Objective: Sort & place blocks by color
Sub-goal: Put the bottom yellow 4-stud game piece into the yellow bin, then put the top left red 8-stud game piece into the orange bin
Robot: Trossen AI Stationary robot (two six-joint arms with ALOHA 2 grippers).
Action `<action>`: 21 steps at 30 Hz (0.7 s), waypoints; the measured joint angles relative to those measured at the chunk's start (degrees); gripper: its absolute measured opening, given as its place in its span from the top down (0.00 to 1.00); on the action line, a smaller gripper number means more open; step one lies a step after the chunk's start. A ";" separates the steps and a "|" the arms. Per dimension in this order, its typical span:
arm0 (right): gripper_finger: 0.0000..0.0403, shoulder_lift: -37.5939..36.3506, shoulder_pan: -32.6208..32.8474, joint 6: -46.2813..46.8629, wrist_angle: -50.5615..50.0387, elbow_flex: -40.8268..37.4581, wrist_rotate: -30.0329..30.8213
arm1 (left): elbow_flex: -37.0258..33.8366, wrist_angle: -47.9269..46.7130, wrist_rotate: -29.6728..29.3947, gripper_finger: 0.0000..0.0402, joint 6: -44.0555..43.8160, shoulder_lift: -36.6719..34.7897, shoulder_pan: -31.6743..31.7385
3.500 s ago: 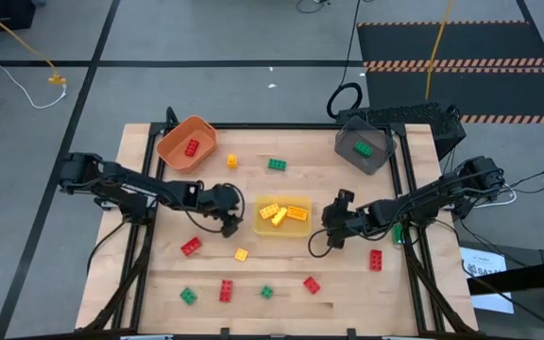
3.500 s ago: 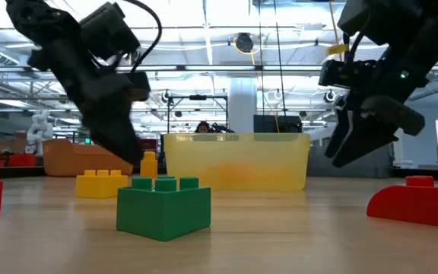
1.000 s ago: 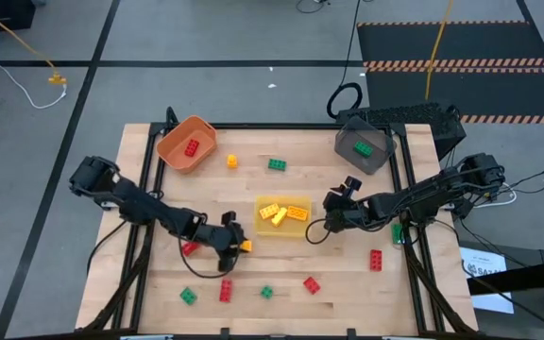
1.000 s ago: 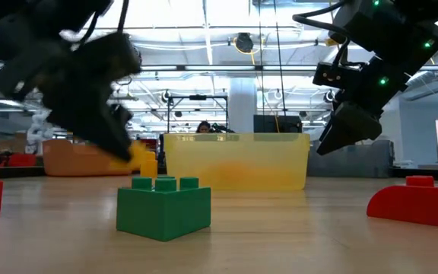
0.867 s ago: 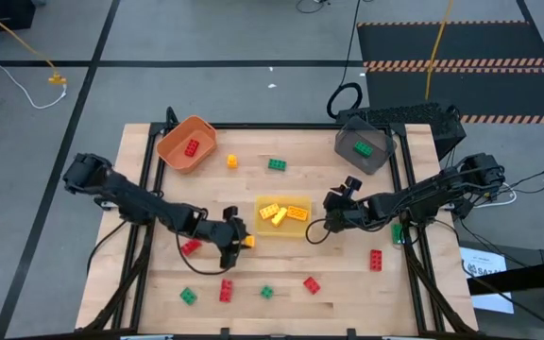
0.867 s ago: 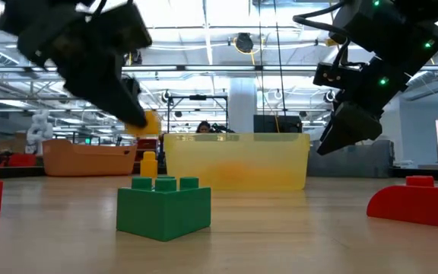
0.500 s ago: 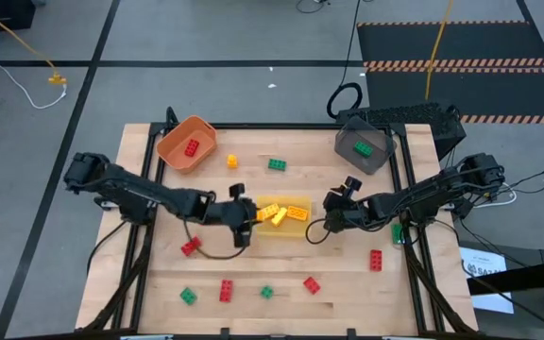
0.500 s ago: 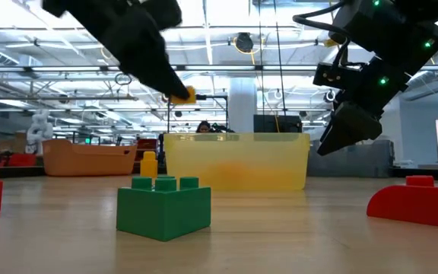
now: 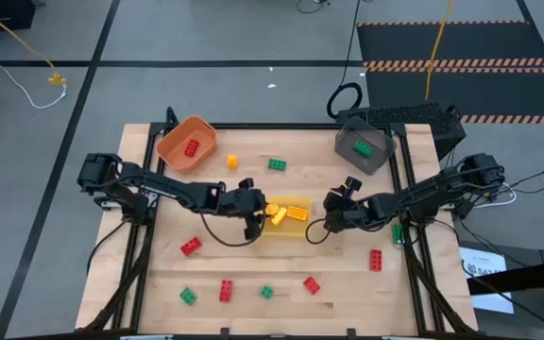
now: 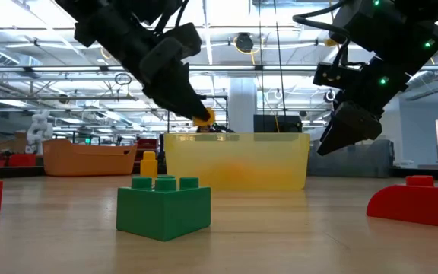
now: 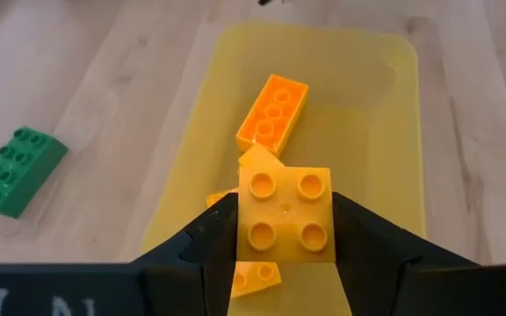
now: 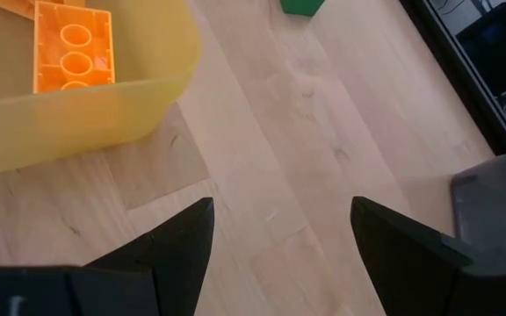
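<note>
Left wrist view: the left gripper [image 11: 286, 230] pinches a glossy, square, four-studded yellow block [image 11: 287, 213] above the translucent yellow bin [image 11: 393, 140]; right gripper [image 12: 275, 233] spread wide, empty.

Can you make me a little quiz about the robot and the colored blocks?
1. True or false: the left gripper holds a yellow block over the yellow bin.
2. What color is the block in the dark grey bin? A red, B green, C yellow.
3. Fill in: the right gripper is ____ and holds nothing.

Key: 1 true; 2 B; 3 open.
</note>
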 joint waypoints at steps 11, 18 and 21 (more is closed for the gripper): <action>0.36 0.00 0.02 0.24 0.03 0.00 0.04 | -0.02 -1.38 -0.01 0.40 -2.95 -0.02 -1.10; 0.36 0.00 0.02 0.24 -0.04 0.00 -0.08 | -0.02 -2.69 0.00 0.29 -4.31 -2.30 -2.89; 0.36 0.00 0.02 0.24 -0.33 0.00 -0.10 | 0.72 -9.00 -0.65 0.29 -6.52 -4.94 -4.02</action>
